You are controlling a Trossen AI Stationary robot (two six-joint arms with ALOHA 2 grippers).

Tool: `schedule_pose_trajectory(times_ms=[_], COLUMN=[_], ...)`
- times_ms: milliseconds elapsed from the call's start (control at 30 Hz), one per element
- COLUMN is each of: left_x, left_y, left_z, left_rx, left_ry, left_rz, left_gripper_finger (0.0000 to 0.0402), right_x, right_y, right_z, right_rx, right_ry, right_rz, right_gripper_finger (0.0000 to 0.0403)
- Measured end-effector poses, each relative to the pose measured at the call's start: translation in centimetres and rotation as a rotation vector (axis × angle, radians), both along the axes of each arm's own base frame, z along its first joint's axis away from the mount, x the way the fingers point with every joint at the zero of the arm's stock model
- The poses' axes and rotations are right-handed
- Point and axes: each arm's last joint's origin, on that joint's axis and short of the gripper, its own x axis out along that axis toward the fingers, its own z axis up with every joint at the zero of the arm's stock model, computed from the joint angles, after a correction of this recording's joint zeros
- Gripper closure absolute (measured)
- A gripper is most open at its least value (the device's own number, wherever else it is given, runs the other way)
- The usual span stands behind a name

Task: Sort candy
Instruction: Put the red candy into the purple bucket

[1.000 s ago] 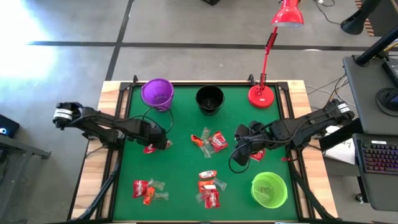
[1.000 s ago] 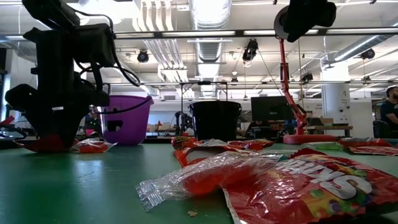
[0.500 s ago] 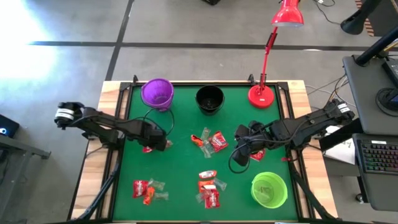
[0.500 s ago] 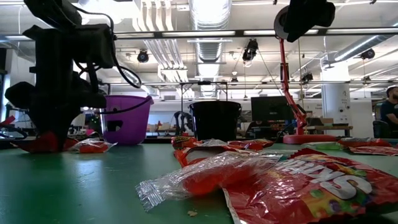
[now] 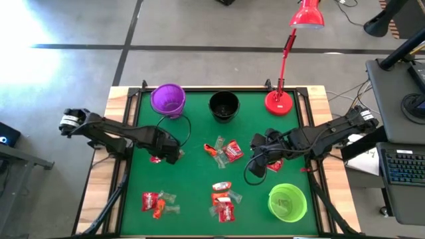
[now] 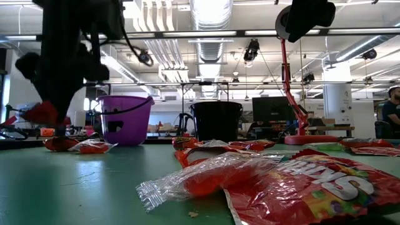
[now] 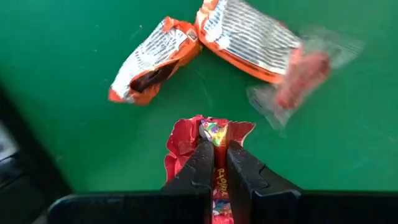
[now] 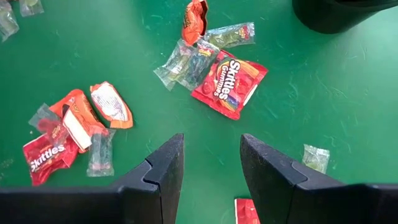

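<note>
Left gripper [image 7: 215,163] clamped on small red wrapped candy [image 7: 211,134], lifted just off green felt table [image 5: 192,182], left side, near purple plastic cup [image 5: 167,99]. Keep pinch firm, raise clear, avoid snagging orange wrappers [image 7: 155,59] beside. Carry to chosen cup, release over mouth. Right gripper [image 8: 210,163] fingers apart, waiting above table, right side. Other candy [image 5: 224,150] scattered mid-table.
</note>
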Motion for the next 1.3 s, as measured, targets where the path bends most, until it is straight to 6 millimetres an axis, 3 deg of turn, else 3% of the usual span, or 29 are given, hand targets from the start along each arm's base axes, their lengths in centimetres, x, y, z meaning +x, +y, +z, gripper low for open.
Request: schedule_pose_trajectory(times_ms=[200,333,733,1067,1300], left_x=[0.2,0.4,0.6,0.9,-0.1], left_y=[0.3,1.5,6.7,12.7,16.3], left_z=[3.9,5.8,9.0,11.5,11.7], left_rx=[0.136,0.24,0.372,0.456,0.445], left_ry=[0.036,0.024,-0.001,-0.115,-0.166], left_rz=[-0.009,0.01,0.012,-0.007,-0.013], left_gripper_finger=[0.0401,0.0401,0.0401,0.0401,0.0401], right_x=[0.0,0.0,0.1,0.9,1.0], right_y=[0.0,0.0,-0.5,-4.3,-8.2], right_z=[0.0,0.0,0.1,0.1,0.1], right_rx=[-0.002,-0.022,-0.112,-0.167,-0.203], right_ry=[0.0,-0.002,-0.014,0.012,0.052], right_rz=[0.002,0.008,0.005,-0.066,-0.135], right_gripper_finger=[0.0255,0.0255,0.0255,0.0255,0.0255])
